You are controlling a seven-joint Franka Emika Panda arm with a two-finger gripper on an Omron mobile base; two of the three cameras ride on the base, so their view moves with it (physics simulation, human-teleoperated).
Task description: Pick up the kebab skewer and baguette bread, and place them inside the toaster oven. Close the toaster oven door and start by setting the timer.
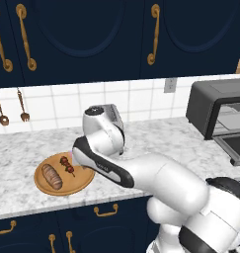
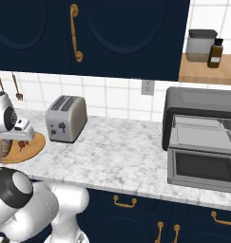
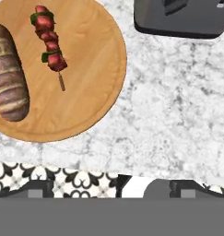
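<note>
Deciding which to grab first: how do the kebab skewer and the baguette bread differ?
The kebab skewer is a thin stick with red and green chunks; the baguette bread is a thick golden-brown loaf with slashes. The skewer lies nearer the plate's middle, the baguette nearer its rim. Both lie flat, apart, on the round wooden plate.

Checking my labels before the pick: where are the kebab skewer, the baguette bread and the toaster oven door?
kebab skewer (image 3: 50, 45), hand view, on its meat chunks.
baguette bread (image 3: 7, 76), hand view, mid-crust.
toaster oven door (image 2: 201, 166), right base view, on its glass panel.
</note>
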